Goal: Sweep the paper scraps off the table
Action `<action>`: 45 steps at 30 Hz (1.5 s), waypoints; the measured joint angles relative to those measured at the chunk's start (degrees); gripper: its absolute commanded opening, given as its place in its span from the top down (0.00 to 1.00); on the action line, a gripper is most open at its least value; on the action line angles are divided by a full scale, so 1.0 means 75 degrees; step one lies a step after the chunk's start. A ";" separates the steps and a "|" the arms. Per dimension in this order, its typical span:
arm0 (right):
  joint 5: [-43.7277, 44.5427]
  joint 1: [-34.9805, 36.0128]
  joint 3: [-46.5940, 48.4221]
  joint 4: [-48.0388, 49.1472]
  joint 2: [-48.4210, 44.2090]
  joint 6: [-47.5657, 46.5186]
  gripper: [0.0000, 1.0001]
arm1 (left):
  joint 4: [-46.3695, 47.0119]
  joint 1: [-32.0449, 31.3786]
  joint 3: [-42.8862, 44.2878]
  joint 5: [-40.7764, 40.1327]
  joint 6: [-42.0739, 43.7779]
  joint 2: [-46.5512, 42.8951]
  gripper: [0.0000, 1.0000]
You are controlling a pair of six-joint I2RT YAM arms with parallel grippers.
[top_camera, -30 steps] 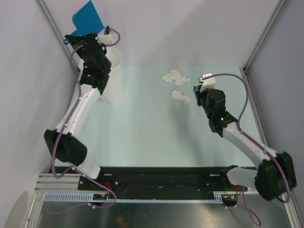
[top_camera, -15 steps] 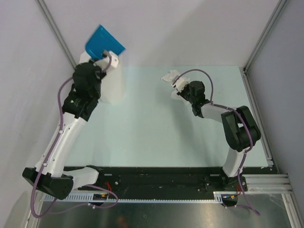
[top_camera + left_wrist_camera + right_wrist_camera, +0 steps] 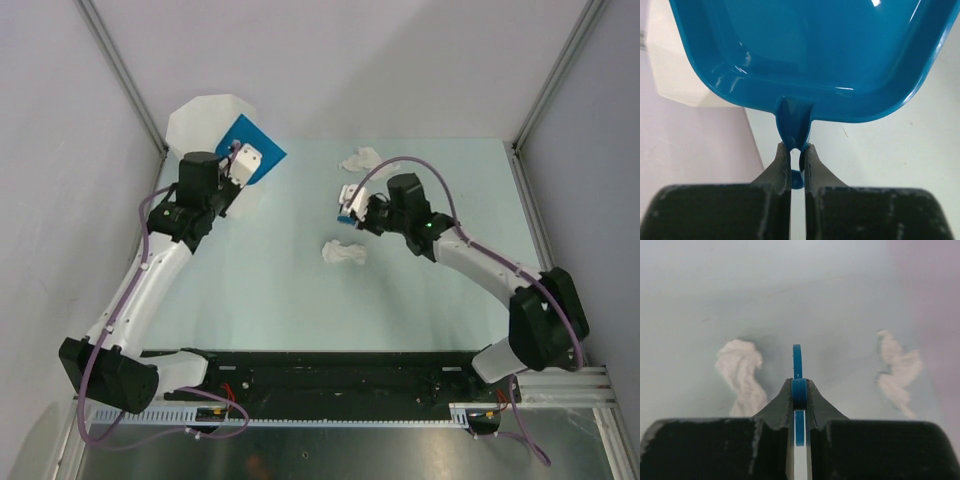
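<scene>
1. Paper scraps (image 3: pixel 343 252) lie on the desk (image 3: pixel 280 290), one to one side and two to the other side of the right tool (image 3: pixel 797 385), which is clamped on a thin blue handle (image 3: pixel 797 357). A stroke straight down the middle could miss all three.
2. The left tool (image 3: pixel 795 150) pinches the stem of the dustpan (image 3: pixel 805 50) and holds it by the bin (image 3: pixel 200 115), well apart from the scraps. With nothing there to catch them, swept scraps may scatter or slide off the desk.

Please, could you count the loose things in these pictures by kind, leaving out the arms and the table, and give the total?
paper scraps: 3 in view, two of them farther back
dustpan: 1
bin: 1
blue tool: 1
Total: 6
</scene>
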 measured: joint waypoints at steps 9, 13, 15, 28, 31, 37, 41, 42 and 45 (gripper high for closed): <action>0.1180 -0.0868 0.1008 0.2684 0.0860 -0.0353 1.00 | -0.0184 0.0052 -0.1329 0.1072 -0.0251 -0.0015 1.00; 0.2060 -0.1198 0.2276 0.3841 0.2865 -0.0810 1.00 | -0.0452 0.0052 -0.1880 0.1588 -0.0245 -0.0064 1.00; 0.2390 -0.1294 0.3034 0.4030 0.3789 -0.1000 1.00 | -0.0548 0.0052 -0.2060 0.1714 -0.0245 -0.0067 1.00; 0.2168 -0.1032 0.5893 0.1445 0.6438 -0.2343 1.00 | -0.0726 0.0052 -0.2314 0.1859 -0.0175 0.0469 1.00; 0.2072 -0.0839 0.4919 0.1148 0.5890 -0.2541 1.00 | -0.0720 0.0052 -0.2340 0.1856 -0.0169 0.0609 1.00; 0.1652 -0.0493 0.2850 0.0283 0.3675 -0.1941 1.00 | -0.0743 0.0052 -0.2573 0.1859 -0.0087 0.0656 1.00; 0.1597 -0.0172 0.2200 -0.0565 0.2500 -0.1096 1.00 | -0.0746 0.0050 -0.2675 0.1851 -0.0035 0.0743 1.00; 0.1661 -0.0023 0.2022 -0.0752 0.2270 -0.0842 1.00 | -0.0743 0.0044 -0.2702 0.1848 -0.0032 0.0781 1.00; 0.1923 0.0443 0.1638 -0.1247 0.1816 -0.0198 1.00 | -0.0726 -0.0052 -0.2876 0.1801 0.0017 0.0860 1.00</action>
